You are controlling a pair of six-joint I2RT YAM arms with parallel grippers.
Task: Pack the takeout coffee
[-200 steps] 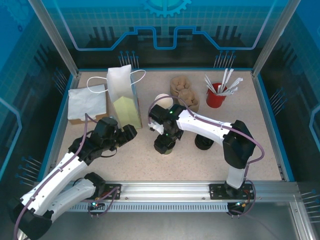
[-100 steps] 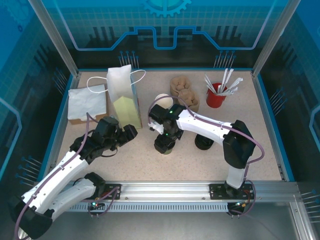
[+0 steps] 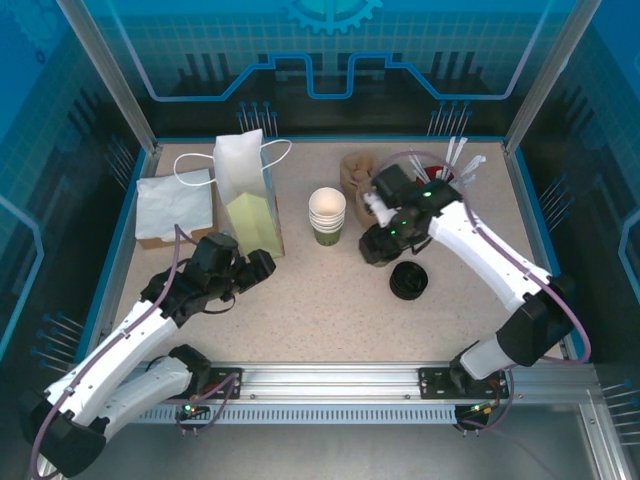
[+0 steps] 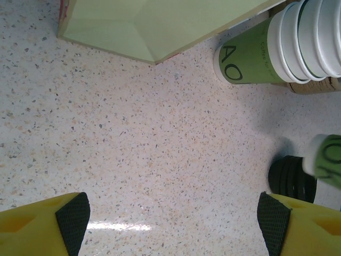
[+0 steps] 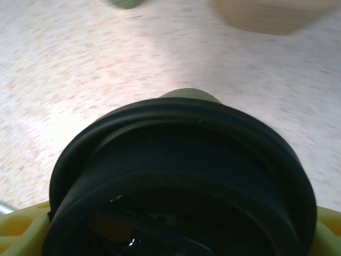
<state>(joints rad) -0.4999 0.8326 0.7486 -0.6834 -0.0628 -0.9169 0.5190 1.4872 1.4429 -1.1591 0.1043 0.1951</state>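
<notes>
Lifting olive-green paper cup with round black plastic lid [image 5: 181,160] | right gripper [image 3: 375,248] grasps it, shifted from centre toward 2 o'clock | left gripper [image 4: 173,216] released | bagging pending

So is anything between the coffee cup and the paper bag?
Yes: the stack of lidless cups stands between the paper bag and the lidded coffee cup held in the right pincer.

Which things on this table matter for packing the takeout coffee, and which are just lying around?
For the job: takeout coffee, lidded, held in the right gripper; paper bag and pulp cup carrier, likely for packing it.
Lying about: stack of lidless cups; stack of black lids; red cup of straws; white paper pile.
</notes>
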